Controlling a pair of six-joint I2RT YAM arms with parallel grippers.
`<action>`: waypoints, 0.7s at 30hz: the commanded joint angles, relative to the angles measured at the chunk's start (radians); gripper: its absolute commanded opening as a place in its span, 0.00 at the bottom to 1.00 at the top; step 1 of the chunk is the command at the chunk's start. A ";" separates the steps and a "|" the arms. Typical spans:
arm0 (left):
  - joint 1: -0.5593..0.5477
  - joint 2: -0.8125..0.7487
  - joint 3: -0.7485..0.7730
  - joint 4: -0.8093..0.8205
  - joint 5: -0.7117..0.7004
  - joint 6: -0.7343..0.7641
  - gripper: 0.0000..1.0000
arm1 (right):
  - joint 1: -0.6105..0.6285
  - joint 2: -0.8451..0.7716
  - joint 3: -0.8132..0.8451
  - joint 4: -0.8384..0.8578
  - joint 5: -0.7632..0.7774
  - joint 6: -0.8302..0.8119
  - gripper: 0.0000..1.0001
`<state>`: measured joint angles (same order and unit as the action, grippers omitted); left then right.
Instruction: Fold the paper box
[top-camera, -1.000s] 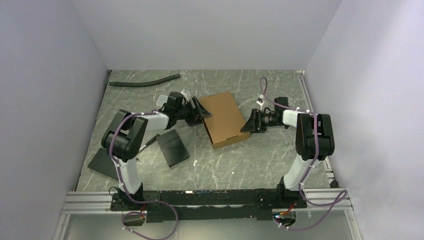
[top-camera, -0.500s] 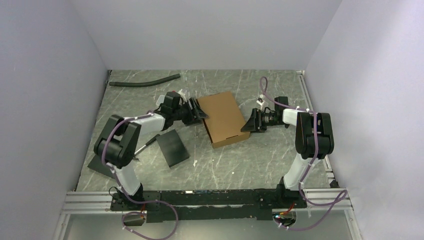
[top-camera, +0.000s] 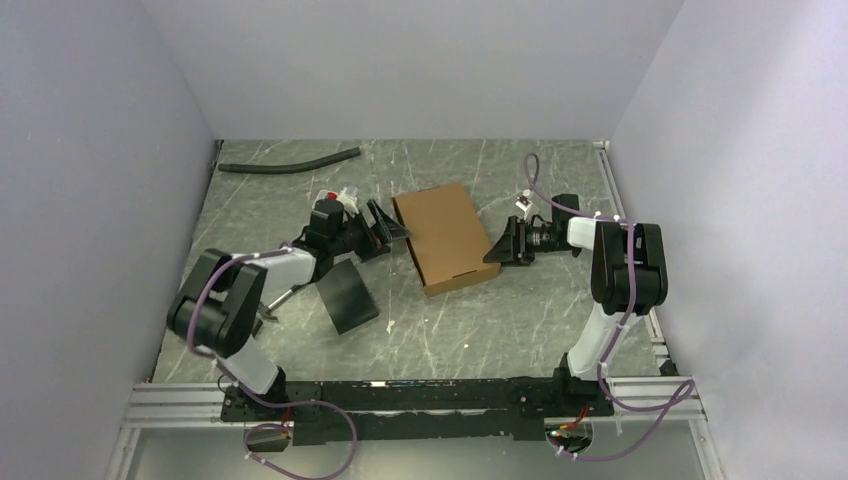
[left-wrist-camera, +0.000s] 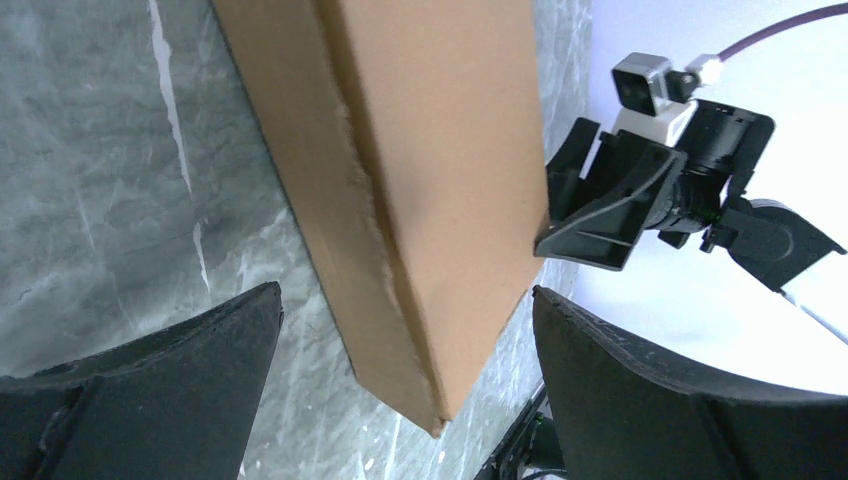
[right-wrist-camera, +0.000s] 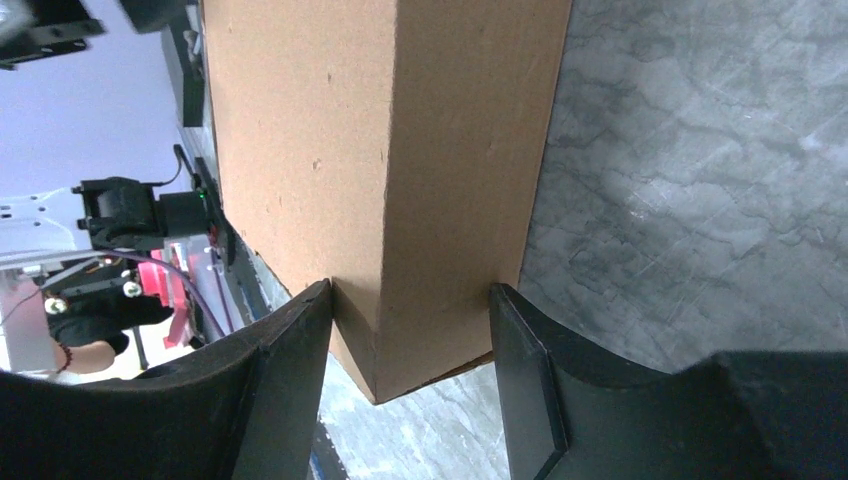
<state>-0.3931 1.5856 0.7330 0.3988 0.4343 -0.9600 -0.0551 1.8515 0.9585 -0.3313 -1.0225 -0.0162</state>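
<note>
The paper box (top-camera: 445, 235) is a closed, flat brown cardboard mailer lying mid-table, slightly askew. My left gripper (top-camera: 385, 228) stands open just left of the box's left edge and touches nothing. In the left wrist view its fingers (left-wrist-camera: 150, 380) are spread wide, with the box (left-wrist-camera: 430, 180) beyond them. My right gripper (top-camera: 500, 243) is at the box's right near corner. The right wrist view shows that corner of the box (right-wrist-camera: 380, 150) between the jaws of the right gripper (right-wrist-camera: 410, 290), both fingertips against the cardboard. The right gripper (left-wrist-camera: 610, 215) also shows past the box in the left wrist view.
A black flat slab (top-camera: 345, 295) lies near the left arm, and a second slab (top-camera: 200, 330) sits partly under that arm's elbow. A black hose (top-camera: 290, 162) lies at the back left. Walls enclose the table on three sides.
My left gripper has pulled back leftward off the box's left edge and opened wide. The right gripper stays on the right corner, its jaws slightly narrower.
</note>
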 joint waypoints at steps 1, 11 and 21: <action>-0.001 0.117 0.024 0.185 0.094 -0.089 0.99 | -0.031 0.039 -0.007 -0.008 0.091 -0.026 0.28; -0.019 0.285 0.091 0.252 0.122 -0.126 0.99 | -0.053 0.057 -0.002 -0.020 0.079 -0.024 0.21; -0.041 0.392 0.150 0.301 0.145 -0.173 0.91 | -0.058 0.064 0.003 -0.027 0.079 -0.026 0.19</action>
<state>-0.4202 1.9484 0.8425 0.6575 0.5537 -1.1152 -0.0975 1.8790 0.9604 -0.3470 -1.0840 0.0048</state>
